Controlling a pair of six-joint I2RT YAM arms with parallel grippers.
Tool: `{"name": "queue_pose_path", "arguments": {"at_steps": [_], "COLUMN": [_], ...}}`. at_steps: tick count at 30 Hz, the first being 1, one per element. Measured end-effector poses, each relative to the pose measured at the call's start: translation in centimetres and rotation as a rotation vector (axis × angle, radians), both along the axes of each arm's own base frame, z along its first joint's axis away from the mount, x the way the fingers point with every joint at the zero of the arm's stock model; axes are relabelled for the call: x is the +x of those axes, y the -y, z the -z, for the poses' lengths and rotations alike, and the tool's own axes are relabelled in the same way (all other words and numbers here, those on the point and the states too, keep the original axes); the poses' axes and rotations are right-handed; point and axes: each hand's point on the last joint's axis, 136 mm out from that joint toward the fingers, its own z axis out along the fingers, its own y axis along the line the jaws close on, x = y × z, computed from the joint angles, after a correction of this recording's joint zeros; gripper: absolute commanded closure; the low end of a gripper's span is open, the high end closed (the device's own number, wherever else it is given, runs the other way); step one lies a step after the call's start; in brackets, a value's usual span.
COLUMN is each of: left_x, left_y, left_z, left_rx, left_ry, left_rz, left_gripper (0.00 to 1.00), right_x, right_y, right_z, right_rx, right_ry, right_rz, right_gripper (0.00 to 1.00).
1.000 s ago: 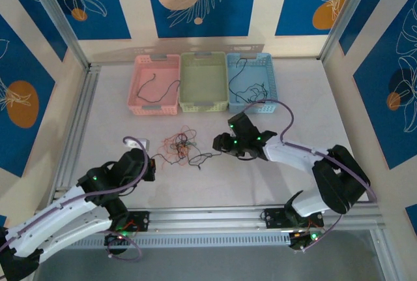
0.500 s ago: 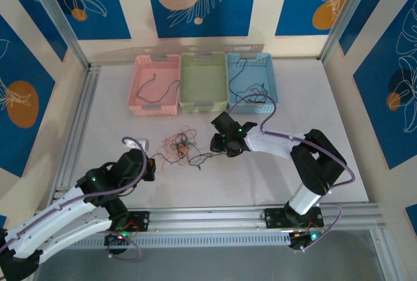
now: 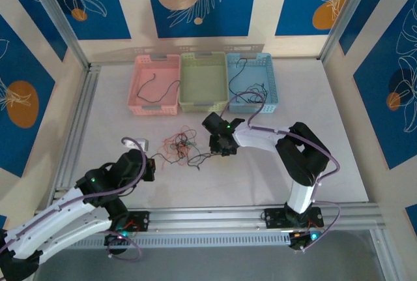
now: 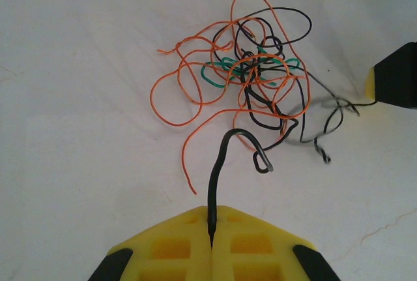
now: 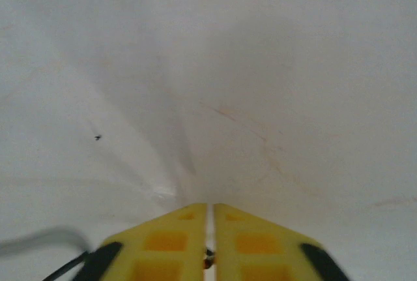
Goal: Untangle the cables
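Here, left hand [image 4: 211, 214] shut, pinching black cable [image 4: 217, 163]

Matt white table [image 4: 78, 183] — thin smooth-coated cables [image 4: 247, 72], latticed plastic baskets [image 3: 189, 107]

My left gripper [image 4: 212, 219], at seven o'clock, pinches a black cable [image 4: 218, 163]. My right gripper [image 5: 210, 212], arm folded toward centre, nips a thin dark cable [image 4: 355, 105].

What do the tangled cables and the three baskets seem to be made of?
The cables look like thin wire in smooth coloured plastic insulation: they hold bent loops. The pink basket, green basket and blue basket look like moulded matte plastic, judging by their lattice walls.
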Motion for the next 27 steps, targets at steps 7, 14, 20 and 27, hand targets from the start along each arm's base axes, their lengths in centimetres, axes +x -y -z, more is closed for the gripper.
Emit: {"name": "queue_pose_path", "arguments": {"at_steps": [7,14,20,27], "left_x": [0.0,-0.1,-0.1,-0.1], "left_y": [0.1,0.2,0.2,0.3], "left_z": [0.4,0.2,0.2,0.1], "left_rx": [0.009,-0.005,-0.006,-0.008], "left_ry": [-0.011,-0.01,-0.009,-0.007], "left_rz": [0.003,0.011,0.011,0.011], "left_gripper": [1.0,1.0,1.0,1.0], "right_x": [-0.2,-1.2,-1.9,-2.1], "right_y": [0.4,2.1,5.2,10.2], "right_z": [-0.7,-3.0,-5.0,-5.5], "right_rx": [-0.017,0.019,0.082,0.226], "right_ry": [0.036,0.093,0.161,0.212], "right_rz": [0.003,0.013,0.058,0.196], "right_gripper": [1.0,1.0,1.0,1.0]}}
